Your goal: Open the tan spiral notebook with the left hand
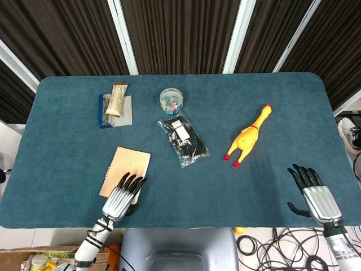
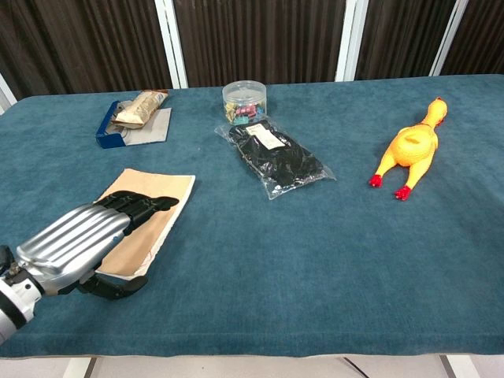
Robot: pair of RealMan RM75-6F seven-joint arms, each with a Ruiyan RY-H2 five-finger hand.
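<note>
The tan spiral notebook [image 1: 125, 168] [image 2: 161, 197] lies closed and flat on the blue table, near the front left. My left hand [image 1: 123, 196] [image 2: 88, 236] rests on its near edge with the fingers stretched out over the cover, thumb below; it holds nothing. The near part of the notebook is hidden under the hand. My right hand [image 1: 311, 192] is at the front right of the table, fingers spread and empty, seen only in the head view.
A yellow rubber chicken [image 1: 249, 136] [image 2: 412, 146] lies right of centre. A black packet in clear plastic [image 1: 182, 139] [image 2: 278, 156] sits mid-table, a round clear tub [image 1: 171, 99] [image 2: 244, 101] behind it. A snack bar on a blue-edged pad [image 1: 115, 104] [image 2: 135, 116] lies at the back left.
</note>
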